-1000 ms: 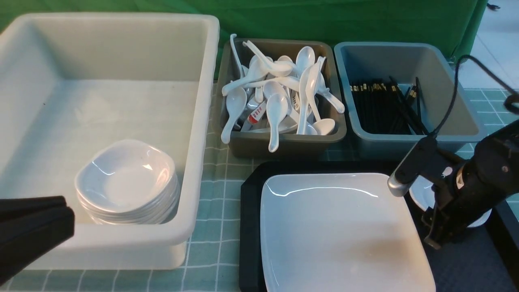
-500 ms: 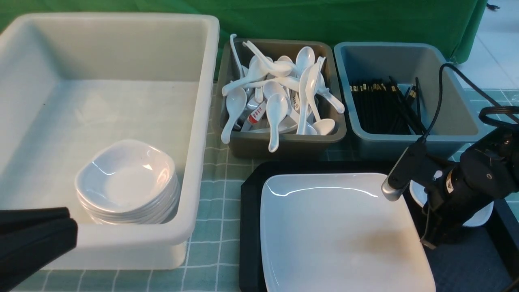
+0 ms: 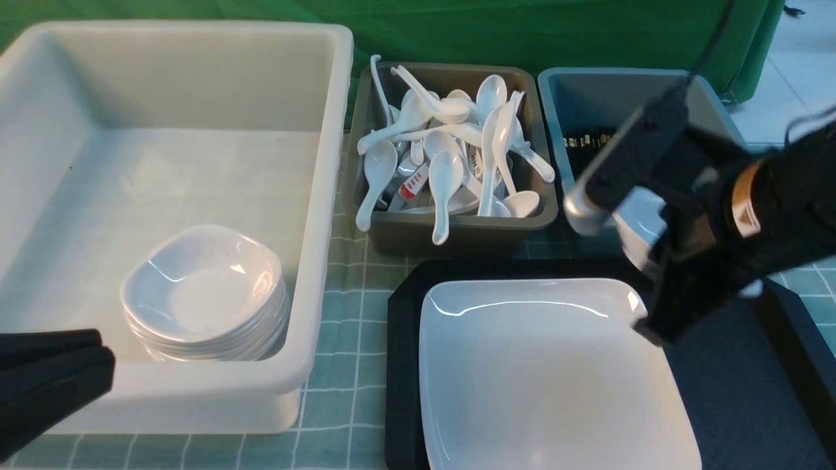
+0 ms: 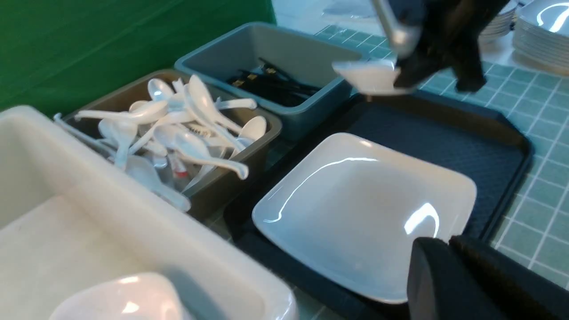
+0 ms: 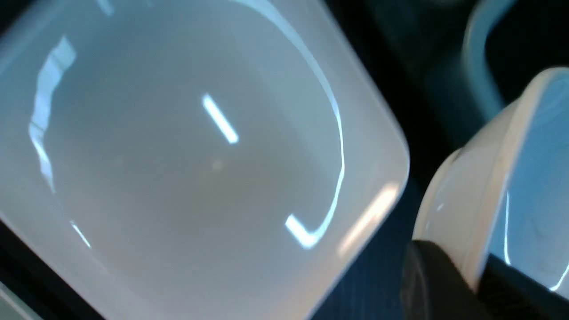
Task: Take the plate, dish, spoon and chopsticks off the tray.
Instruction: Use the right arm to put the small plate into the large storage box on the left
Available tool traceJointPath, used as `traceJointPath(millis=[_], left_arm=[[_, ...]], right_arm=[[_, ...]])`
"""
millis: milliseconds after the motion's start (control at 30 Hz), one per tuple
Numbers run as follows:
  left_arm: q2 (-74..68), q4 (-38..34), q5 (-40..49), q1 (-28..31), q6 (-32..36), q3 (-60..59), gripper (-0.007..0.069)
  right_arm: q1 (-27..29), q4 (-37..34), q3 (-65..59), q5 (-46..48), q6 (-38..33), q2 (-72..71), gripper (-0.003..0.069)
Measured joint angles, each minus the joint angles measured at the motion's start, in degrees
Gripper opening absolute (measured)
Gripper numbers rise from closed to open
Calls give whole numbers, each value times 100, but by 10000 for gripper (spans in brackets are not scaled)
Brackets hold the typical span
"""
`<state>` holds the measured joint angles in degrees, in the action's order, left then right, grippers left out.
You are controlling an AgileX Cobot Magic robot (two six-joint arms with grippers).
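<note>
One dish hangs clear of the tray, pinched by its rim in the right end effector. Its likely home, the stack of bowls in the white tub, lies well to that end effector's left, beyond the plate. The left end effector, closed and empty, sits nearer the tub.

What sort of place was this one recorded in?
Probably a staged canteen dish-return station: a white tub of stacked small bowls, a brown tub of spoons, a grey tub of chopsticks, a black tray carrying a plate, and a green backdrop behind.
</note>
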<state>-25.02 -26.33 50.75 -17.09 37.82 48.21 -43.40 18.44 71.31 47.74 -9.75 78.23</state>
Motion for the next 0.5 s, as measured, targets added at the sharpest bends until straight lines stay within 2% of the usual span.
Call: traceJointPath(millis=[100,133,167,300,500], left_arm=[[66,704,-3,0,-727,0,15],[87,815,10,0,-788,0,15],[212,1206,97,0,-1256,0,15],[793,2065,271,0,-2246,0,15],[1559,2325,466,0,-2639,5,15]], right_arm=[[-864,-130,995,-179,-134,274,57],[-864,-130,1063,-192,-155,307,57],[-1264,-165,1597,-289,-355,573,57],[-1952,-320,2909,-358,-1002,1763,57],[-2195,-492,4444,-333,-1226,3380,57]])
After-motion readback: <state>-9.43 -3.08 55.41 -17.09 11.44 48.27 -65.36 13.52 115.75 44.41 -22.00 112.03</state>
